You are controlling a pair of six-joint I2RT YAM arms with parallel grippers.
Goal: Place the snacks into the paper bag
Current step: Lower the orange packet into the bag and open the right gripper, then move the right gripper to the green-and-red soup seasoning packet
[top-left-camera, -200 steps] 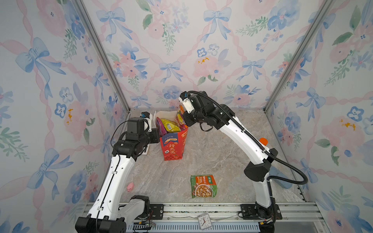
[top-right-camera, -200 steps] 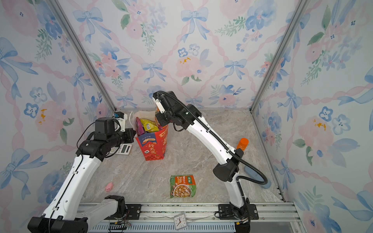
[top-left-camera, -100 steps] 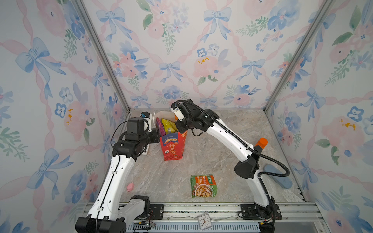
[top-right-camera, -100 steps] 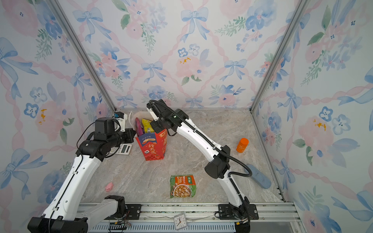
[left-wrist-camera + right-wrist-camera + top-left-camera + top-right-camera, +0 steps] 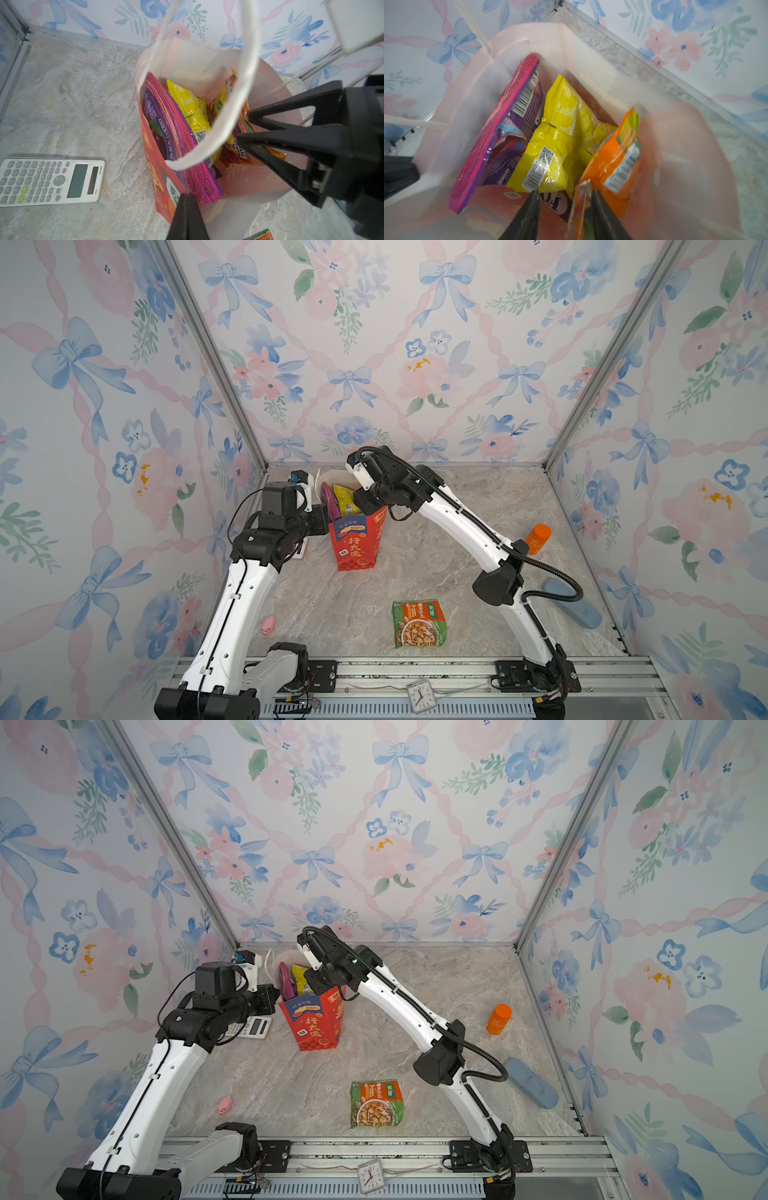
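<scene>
Right end effector (image 5: 564,191) is down in the mouth of the bag (image 5: 357,543) with its jaws parted. The top edge of the orange packet (image 5: 612,158) sits between them and looks unclamped, so I read this as the release. The packet leans on the bag's inner wall beside the yellow packet (image 5: 556,145) and purple packet (image 5: 500,133), all on end inside.

Left end effector (image 5: 187,197) is closed, pinching the bag's left rim and holding the mouth open. Bag stands upright on the desk (image 5: 436,564), a little left of centre, with the calculator (image 5: 52,180) near its left side.

To do this step well:
- Open wider before lifting. Foil can cling to a finger and ride back out.
- Withdraw straight up along the bag's axis. Sideways drift loads the paper wall and could tip the bag.
- The cord handle (image 5: 234,104) loops across the mouth right by the right fingers, so there's a snag risk on exit.
- Left shouldn't let go of the rim until right is clear above the bag.

Left to do, as I judge it: the green packet (image 5: 419,622) lies flat on the desk, near centre, well apart from the bag. The bag looks fairly full, so slot it in on edge, not flat. The bottle (image 5: 538,538) and pink toy (image 5: 269,624) aren't snacks, so skip them.
</scene>
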